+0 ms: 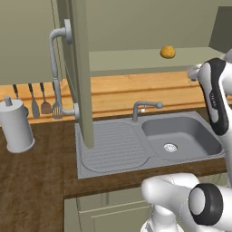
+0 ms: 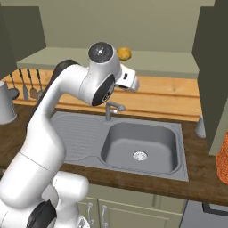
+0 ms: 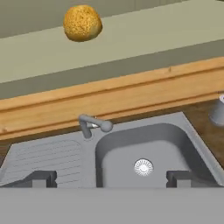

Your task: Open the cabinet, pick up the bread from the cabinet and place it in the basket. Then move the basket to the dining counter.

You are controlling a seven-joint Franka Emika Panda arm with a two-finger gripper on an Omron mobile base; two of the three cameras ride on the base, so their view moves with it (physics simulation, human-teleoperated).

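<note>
Bread [image 3: 82, 22] on cabinet shelf [image 3: 144, 41], faucet [image 3: 92, 125] below

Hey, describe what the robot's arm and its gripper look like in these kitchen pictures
The arm is made of thick, rounded, glossy white segments joined by dark joints, with round black caps ringed in grey at the ends of the joints. A black band runs along one upper link. No cables show. The gripper ends in two small, blocky, dark grey fingertips, seen in the hand view.
</note>
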